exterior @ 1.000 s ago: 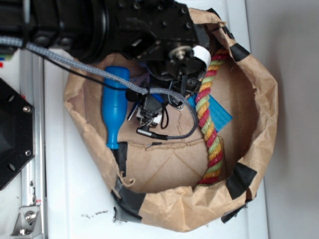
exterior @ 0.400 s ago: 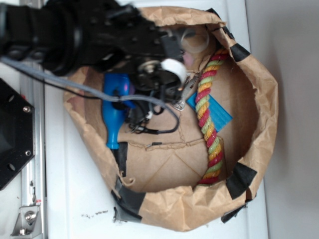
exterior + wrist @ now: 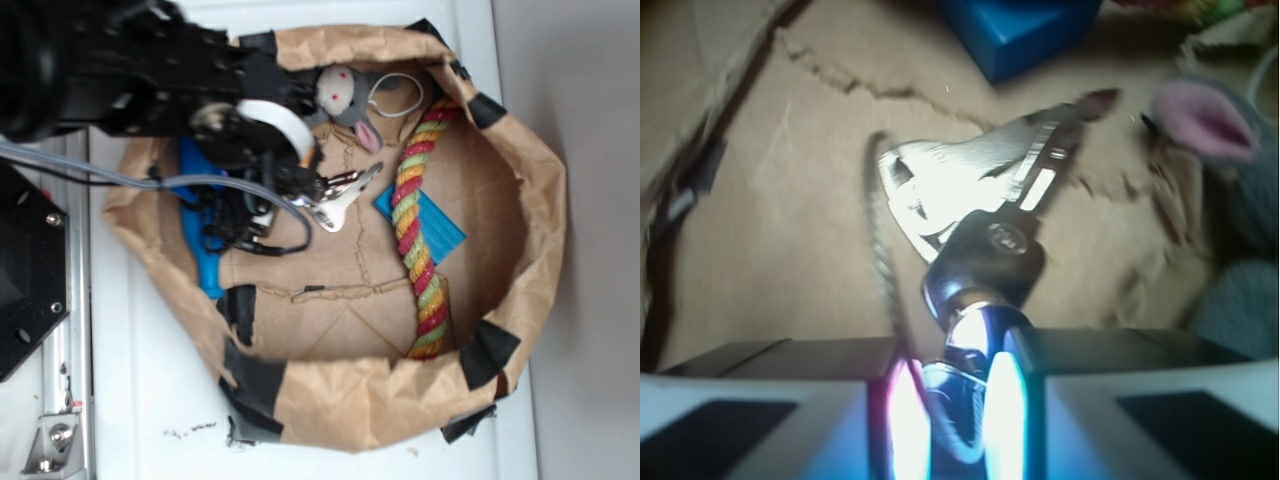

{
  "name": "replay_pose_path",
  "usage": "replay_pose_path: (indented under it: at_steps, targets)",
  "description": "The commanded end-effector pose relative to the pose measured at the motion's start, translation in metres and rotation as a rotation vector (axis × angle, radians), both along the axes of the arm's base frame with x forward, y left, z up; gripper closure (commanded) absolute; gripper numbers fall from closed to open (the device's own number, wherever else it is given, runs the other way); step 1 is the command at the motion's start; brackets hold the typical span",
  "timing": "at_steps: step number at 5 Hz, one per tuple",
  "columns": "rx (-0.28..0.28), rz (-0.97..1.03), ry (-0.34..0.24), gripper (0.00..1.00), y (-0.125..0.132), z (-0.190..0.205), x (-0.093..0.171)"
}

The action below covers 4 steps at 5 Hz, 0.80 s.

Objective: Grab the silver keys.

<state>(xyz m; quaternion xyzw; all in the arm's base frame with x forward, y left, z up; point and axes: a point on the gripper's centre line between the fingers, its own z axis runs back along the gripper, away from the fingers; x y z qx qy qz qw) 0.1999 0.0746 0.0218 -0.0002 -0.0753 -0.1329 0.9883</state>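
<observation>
The silver keys [image 3: 970,185] hang from my gripper [image 3: 955,395], whose two fingers are shut on the bunch's dark ring end. In the exterior view the shiny silver keys [image 3: 340,195] stick out to the right of the gripper [image 3: 300,185], above the brown paper floor of the bag. The grey plush animal [image 3: 342,95] with a pink ear lies near the bag's back wall, and its pink ear [image 3: 1205,120] shows at the right of the wrist view.
A crumpled brown paper bag [image 3: 520,200] with black tape patches walls everything in. Inside lie a red, yellow and green rope [image 3: 420,230], a flat blue card [image 3: 425,225] and a blue plastic bottle [image 3: 200,260] under the arm. A black mount [image 3: 25,270] stands at the left.
The arm has swung left, carrying the keys with it. The plush animal, earlier covered by the arm, now shows at the bag's back wall.
</observation>
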Motion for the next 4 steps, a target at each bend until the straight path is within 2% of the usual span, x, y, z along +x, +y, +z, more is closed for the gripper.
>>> replay_pose_path:
  at_steps: [1, 2, 3, 4]
  targets:
    - [-0.015, 0.015, 0.012, 1.00, 0.012, -0.004, -0.045]
    - [-0.038, 0.024, 0.020, 1.00, -0.016, 0.022, 0.005]
    - [-0.071, 0.039, 0.025, 1.00, -0.022, 0.044, 0.055]
    - [-0.129, 0.047, 0.046, 1.00, -0.046, 0.094, 0.106]
